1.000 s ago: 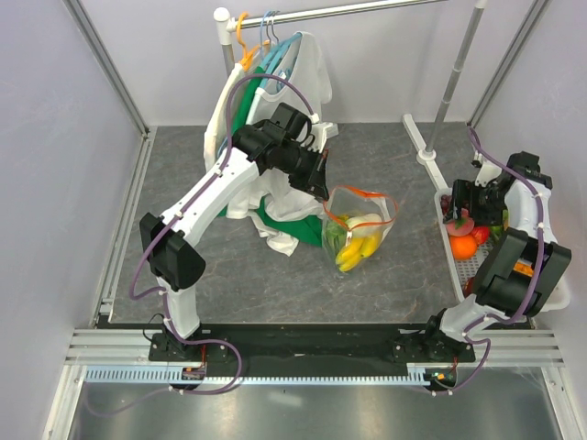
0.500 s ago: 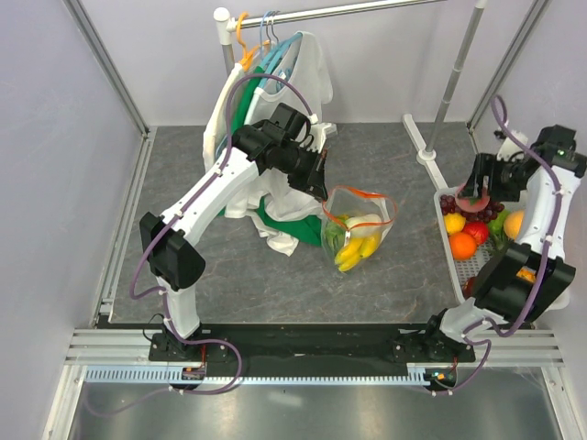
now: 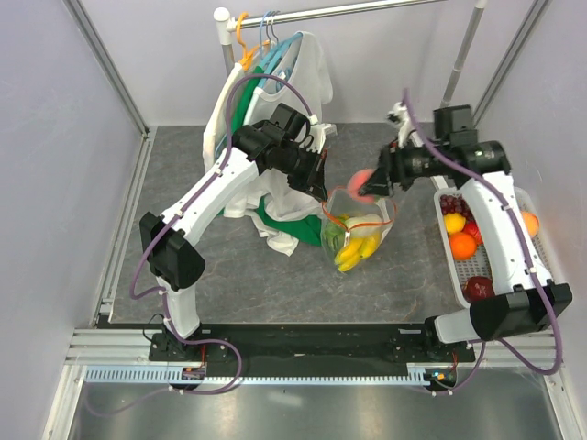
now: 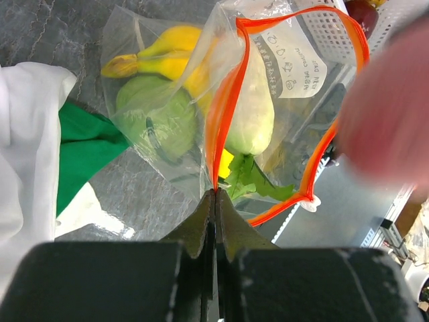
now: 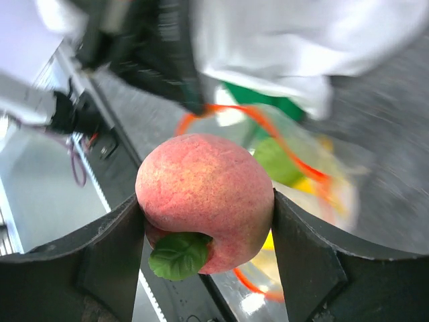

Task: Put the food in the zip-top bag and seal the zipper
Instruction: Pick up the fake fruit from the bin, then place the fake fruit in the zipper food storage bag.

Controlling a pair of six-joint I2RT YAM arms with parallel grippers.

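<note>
Some bananas (image 4: 161, 57), greens (image 4: 251, 181) inside zip-top bag (image 4: 124, 30)

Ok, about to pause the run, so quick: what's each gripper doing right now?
Left gripper: jaws shut on the zipper at the zip-top bag mouth.
Right gripper: shut on a peach.

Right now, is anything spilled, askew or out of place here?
Nothing is spilled. The one oddity: white and green garments droop from the rail onto the table, bunched right beside the zip-top bag. The bag itself is held open by the left gripper, with the peach just over its rim.
</note>
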